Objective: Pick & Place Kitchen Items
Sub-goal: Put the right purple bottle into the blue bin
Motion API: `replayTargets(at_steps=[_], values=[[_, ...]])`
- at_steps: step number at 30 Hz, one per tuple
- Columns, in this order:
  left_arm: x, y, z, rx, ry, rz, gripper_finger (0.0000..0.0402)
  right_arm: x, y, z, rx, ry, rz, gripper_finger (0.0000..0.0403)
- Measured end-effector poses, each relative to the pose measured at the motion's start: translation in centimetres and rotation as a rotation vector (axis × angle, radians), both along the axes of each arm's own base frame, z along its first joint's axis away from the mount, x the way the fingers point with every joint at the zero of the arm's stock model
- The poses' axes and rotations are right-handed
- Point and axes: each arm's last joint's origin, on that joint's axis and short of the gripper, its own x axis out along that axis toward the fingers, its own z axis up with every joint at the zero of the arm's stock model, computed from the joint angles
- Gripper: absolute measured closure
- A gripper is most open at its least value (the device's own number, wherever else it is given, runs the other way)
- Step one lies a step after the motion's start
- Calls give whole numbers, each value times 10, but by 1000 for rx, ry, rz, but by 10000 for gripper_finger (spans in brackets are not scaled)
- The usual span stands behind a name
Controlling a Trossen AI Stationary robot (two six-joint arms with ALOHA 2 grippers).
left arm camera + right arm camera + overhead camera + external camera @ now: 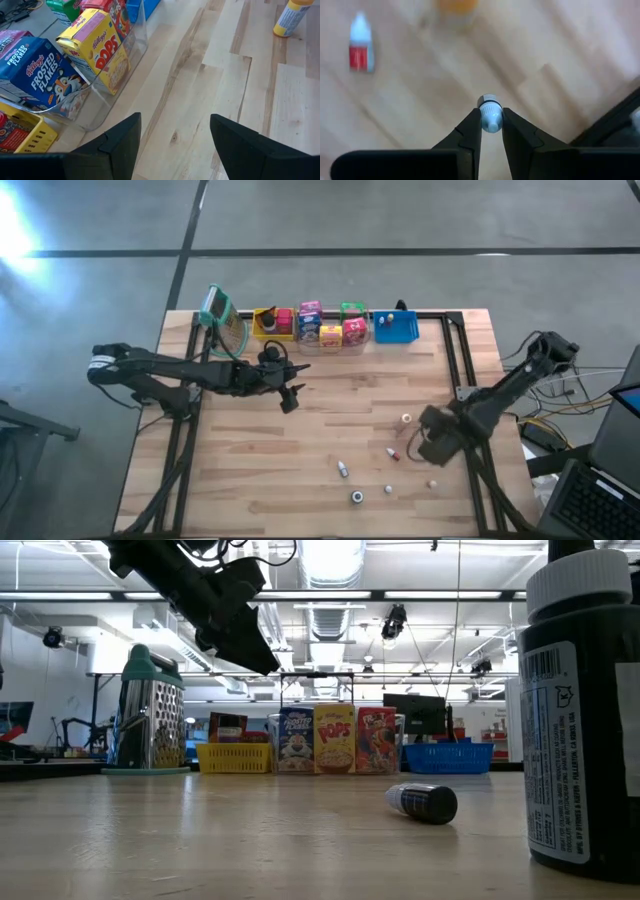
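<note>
Meanwhile, over the table's left half, the left gripper point(291, 398) hangs above bare wood with its fingers point(122, 142) spread and nothing between them; just beyond its tips stands the clear bin point(107, 102) holding the Frosted Flakes box point(37, 70) and the Pops box point(102, 50), with the yellow bin point(22, 135) beside it. Farther right along that row sits the blue bin point(396, 327). Loose items lie between the arms: a white-capped bottle point(425, 802) on its side, a red-labelled bottle point(359, 45), an orange-capped bottle point(291, 16). On the right, the right gripper point(491, 124) has its fingers drawn narrow around a small white bottle point(490, 116), pinched only at the very tips by its neck. That hold looks thin: a round, slick bottle gripped so near the fingertips could pivot or squirt out on the lift, then roll among the other bottles nearby. A carry toward the bins would also cross near the left arm, so a clash there seems possible.
</note>
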Motion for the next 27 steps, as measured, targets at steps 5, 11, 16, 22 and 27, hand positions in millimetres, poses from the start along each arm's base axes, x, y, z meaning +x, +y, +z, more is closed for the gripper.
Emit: replayTargets(at_steps=[5,11,16,22,27], values=[[0,0,0,0,0,0,158,11,-41,17,-20,-76,0,347],[0,0,0,0,0,0,158,15,-94,30,-64,-125,-41,345],[0,0,0,0,0,0,158,24,-134,36,-119,-208,-37,347],[0,0,0,0,0,0,158,40,-186,33,-133,-322,-37,345],[0,0,0,0,0,0,158,50,-224,36,-147,-301,-57,345]])
